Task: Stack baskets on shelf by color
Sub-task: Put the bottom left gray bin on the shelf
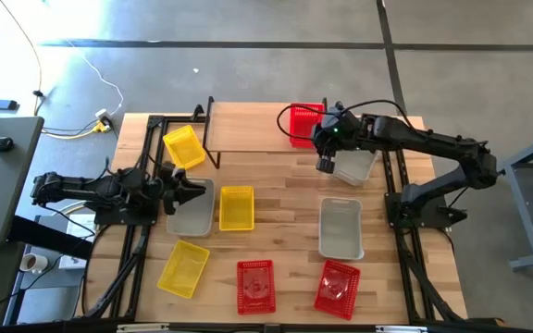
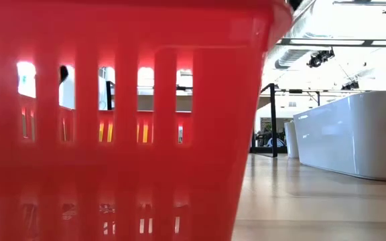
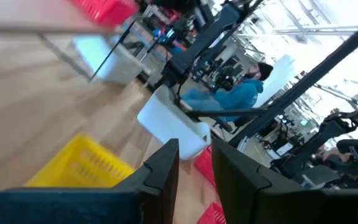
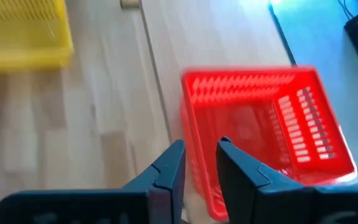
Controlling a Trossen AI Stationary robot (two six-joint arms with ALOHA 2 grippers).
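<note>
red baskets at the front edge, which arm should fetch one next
Right, probably. The right pincer hovers by the red basket on the shelf, where the two front red baskets belong. The left pincer sits over a grey basket among the yellows.

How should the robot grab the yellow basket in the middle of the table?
Probably by the rim of one long wall. The middle yellow basket sits upright and open, so a gripper could come straight down with one finger inside and one outside. Its left wall lies close against a grey basket, so the free right wall looks easier. The left gripper is nearest.
</note>
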